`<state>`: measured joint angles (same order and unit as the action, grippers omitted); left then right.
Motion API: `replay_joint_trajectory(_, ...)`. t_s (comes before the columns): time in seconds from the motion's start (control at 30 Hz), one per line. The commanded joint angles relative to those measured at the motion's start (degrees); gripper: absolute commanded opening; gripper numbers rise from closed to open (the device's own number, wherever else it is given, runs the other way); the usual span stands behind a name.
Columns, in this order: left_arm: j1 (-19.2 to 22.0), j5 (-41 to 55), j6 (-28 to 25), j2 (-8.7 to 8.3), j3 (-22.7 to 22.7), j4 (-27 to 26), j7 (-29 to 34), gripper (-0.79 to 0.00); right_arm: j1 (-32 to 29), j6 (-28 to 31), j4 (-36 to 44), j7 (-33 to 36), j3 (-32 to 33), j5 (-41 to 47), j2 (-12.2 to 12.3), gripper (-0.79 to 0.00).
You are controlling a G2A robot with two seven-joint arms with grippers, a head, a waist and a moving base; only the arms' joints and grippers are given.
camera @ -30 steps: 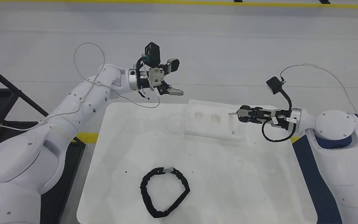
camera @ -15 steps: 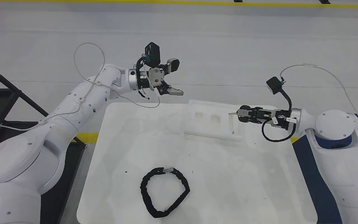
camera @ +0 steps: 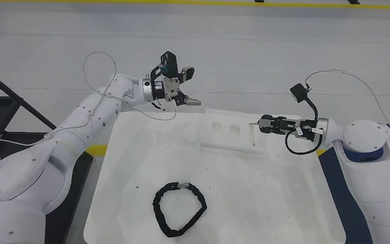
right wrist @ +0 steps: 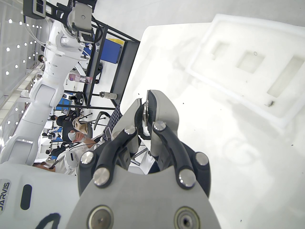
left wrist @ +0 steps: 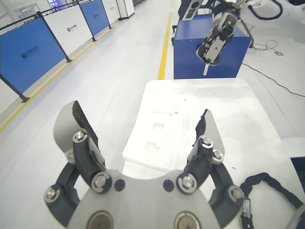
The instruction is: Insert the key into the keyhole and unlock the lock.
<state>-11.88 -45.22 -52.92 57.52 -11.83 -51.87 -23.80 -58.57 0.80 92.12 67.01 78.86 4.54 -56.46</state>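
1. Near the front edge of the white tabletop (camera: 274, 201), left of its middle, lies the black fabric-sleeved chain lock (camera: 179, 207), coiled in a closed loop. Its short silver metal lock cylinder (camera: 181, 185) sits on the side of the loop facing the far edge. Nothing touches it.
2. Right pincer (camera: 261, 123): held above the tabletop toward the far right corner, by the right end of the foam tray. Fingers are closed on the head of the small silver metal key (camera: 253, 124). In the right wrist view the key head (right wrist: 144, 114) sits clamped between the ribbed black pads (right wrist: 149, 106). In the left wrist view the key blade (left wrist: 205, 69) sticks out beyond the fingertips, clear of the surface.
3. Key and chain lock are well apart; the key is not in the keyhole.
4. Left pincer (camera: 192, 87): off the far left corner of the tabletop, raised, fingers spread wide, holding nothing.
5. White foam tray with rectangular recesses (camera: 234, 137) lies along the far edge, between the two pincers.
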Motion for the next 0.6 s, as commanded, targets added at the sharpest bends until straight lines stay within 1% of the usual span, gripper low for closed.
replay_joint_trajectory(0.0, -1.0, -1.0, -0.6, -0.49, -0.6, -0.8, 0.4, 0.000, 0.0, 0.0, 0.0, 0.0, 0.0, 0.0, 0.0, -0.785)
replay_joint_trajectory(0.07, -2.3, -2.6, -1.7, -1.15, -1.3, -1.9, 0.1, 0.000, 0.0, 0.0, 0.0, 0.0, 0.0, 0.0, 0.0, -0.785)
replay_joint_trajectory(0.13, -3.7, -4.5, -3.5, -1.93, -2.1, -2.9, -1.2, 0.000, 0.0, 0.0, 0.0, 0.0, 0.0, 0.0, 0.0, -0.785)
replay_joint_trajectory(0.23, -5.6, -8.2, -4.8, -3.15, -3.4, -4.4, -3.2, 0.000, 0.0, 0.0, 0.0, 0.0, 0.0, 0.0, 0.0, -0.785)
replay_joint_trajectory(0.43, -9.3, -15.9, -5.1, -5.61, -5.3, -7.7, -7.5, 0.000, 0.0, 0.0, 0.0, 0.0, 0.0, 0.0, 0.0, -0.785)
replay_joint_trajectory(0.57, -10.8, -20.5, -5.1, -6.79, -4.8, -10.1, -9.7, 0.000, 0.0, 0.0, 0.0, 0.0, 0.0, 0.0, 0.0, -0.785)
